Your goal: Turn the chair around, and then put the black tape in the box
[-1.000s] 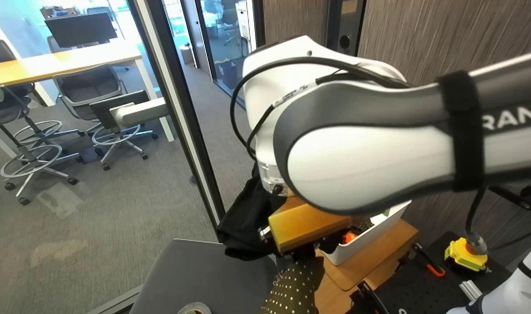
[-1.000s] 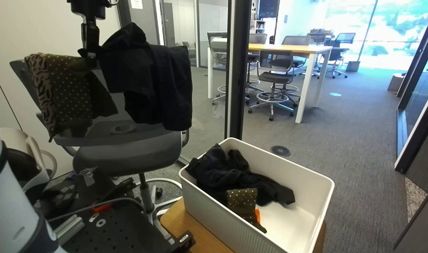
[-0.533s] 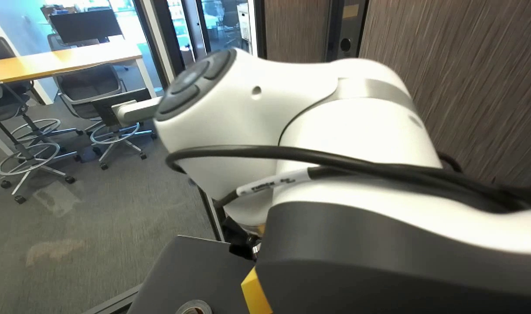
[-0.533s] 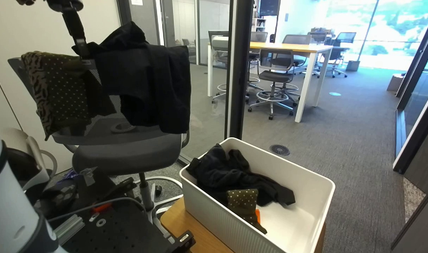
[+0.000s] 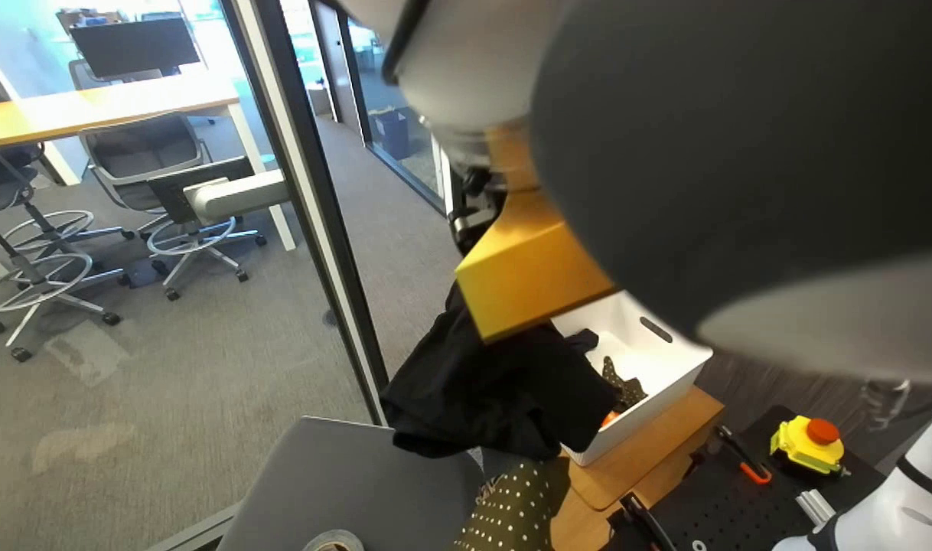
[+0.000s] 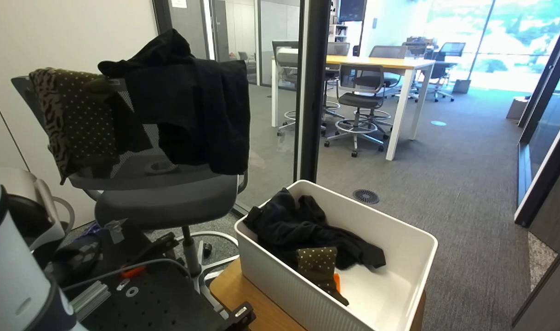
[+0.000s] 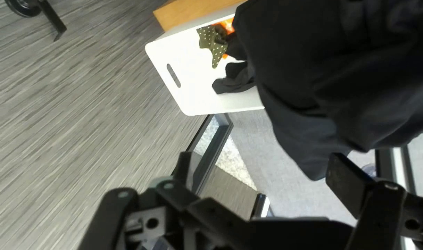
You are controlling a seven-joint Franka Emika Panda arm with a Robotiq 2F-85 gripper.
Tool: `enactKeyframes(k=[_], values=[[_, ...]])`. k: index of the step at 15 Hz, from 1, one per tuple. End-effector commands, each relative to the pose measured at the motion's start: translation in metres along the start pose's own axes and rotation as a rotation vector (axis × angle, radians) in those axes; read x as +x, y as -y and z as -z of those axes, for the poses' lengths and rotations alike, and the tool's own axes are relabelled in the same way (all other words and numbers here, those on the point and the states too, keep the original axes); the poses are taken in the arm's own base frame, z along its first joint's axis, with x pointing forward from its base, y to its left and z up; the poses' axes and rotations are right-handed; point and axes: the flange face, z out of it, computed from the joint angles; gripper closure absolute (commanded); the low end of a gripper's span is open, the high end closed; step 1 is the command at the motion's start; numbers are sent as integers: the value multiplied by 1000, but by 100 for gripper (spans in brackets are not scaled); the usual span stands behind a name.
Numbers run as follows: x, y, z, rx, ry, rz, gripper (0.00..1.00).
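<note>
A: How does the chair (image 6: 165,202) handle, do you think?

B: Heavy for the arm (image 5: 703,153), I'd guess, but a caster (image 6: 207,249) shows below, so it should swivel or roll. The backrest (image 6: 137,183) looks stiff enough to push.

A: Where?

B: At its bare upper corner (image 6: 26,92), beside the draped spotted cloth (image 6: 89,122). That and the black cloth (image 6: 188,105) hung next to it look soft and would probably slip.

A: And the fingers (image 7: 347,184)?

B: Spread wide. The gripper (image 7: 260,166) grasps nothing; in the wrist view the black cloth lies beyond it.

A: The tape (image 5: 334,536)?

B: Flat on the seat (image 5: 343,482), visible through the backrest, so I judge the turn still to come. It should be light and firm: one finger in the hole, one outside, then into the box (image 6: 376,234) near the chair.

A: What differs from half a second ago?

B: The gripper is gone from the backrest's top in an exterior view. The arm no longer hides the box and black cloth. Chair and tape look unmoved.
</note>
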Motion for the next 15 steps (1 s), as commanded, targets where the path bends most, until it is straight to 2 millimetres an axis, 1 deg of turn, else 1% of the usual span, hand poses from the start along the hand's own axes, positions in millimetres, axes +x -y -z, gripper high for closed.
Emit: enactKeyframes(k=[1, 2, 3, 5, 6, 8, 10, 11, 13, 14, 15], values=[[33, -38, -11, -52, -15, -72, 0], [45, -50, -27, -24, -5, -82, 0], [52, -54, -40, -14, 9, -94, 0], [73, -71, -77, 39, 25, -117, 0], [84, -75, -102, 70, 30, -118, 0], [109, -91, -147, 149, 45, -120, 0], [129, -100, -196, 216, 58, -112, 0], [142, -109, -216, 256, 59, -113, 0], [156, -112, -262, 323, 68, -101, 0], [163, -115, -282, 362, 74, -96, 0], [169, -113, -304, 403, 88, -90, 0]])
